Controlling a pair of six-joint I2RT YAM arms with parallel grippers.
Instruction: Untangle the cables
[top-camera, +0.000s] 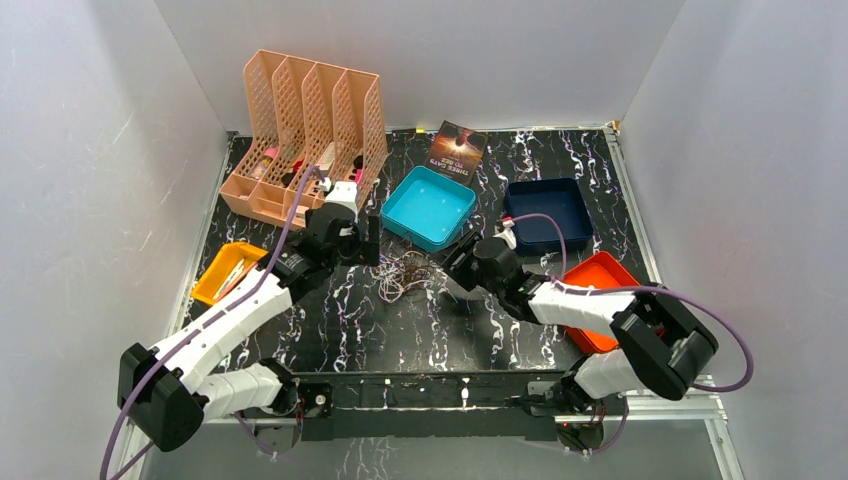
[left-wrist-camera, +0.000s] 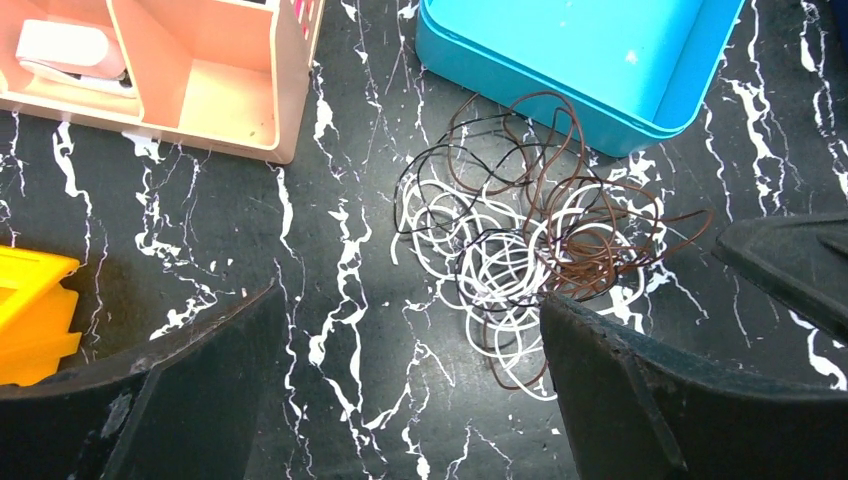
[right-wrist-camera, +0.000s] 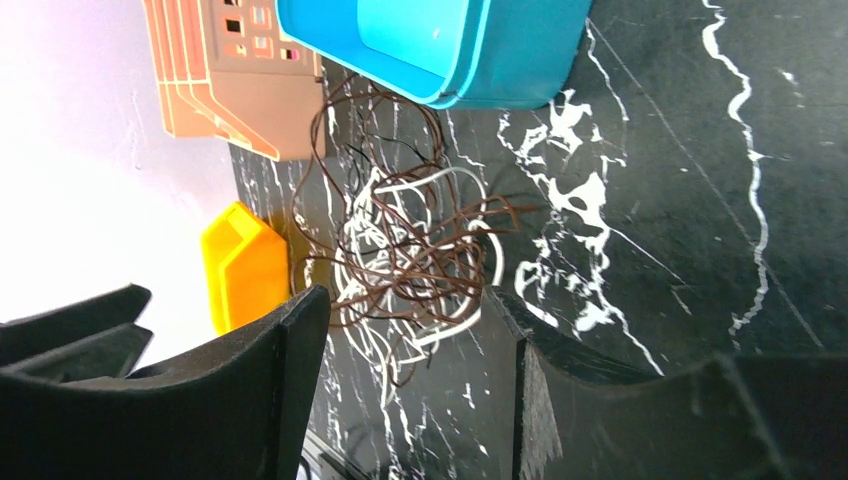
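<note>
Cables (top-camera: 405, 272), white and dark brown in one loose tangle, lie mid-worktop (top-camera: 440, 330), at 7 o'clock of the teal tray (top-camera: 428, 208). The left claw (left-wrist-camera: 410, 300) stands at 9 o'clock of the tangle, spread wide and gripping nothing, one finger tip at the heap's edge. The right claw (right-wrist-camera: 408, 300) stands at 3 o'clock, partly spread, with nothing between its fingers.

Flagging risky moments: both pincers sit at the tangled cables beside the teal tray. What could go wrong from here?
The right pincer faces many brown and white cables at once; closing on them may lift the whole knot or tighten it. The left pincer, open, crowds the same tangle, so the two could collide.
</note>
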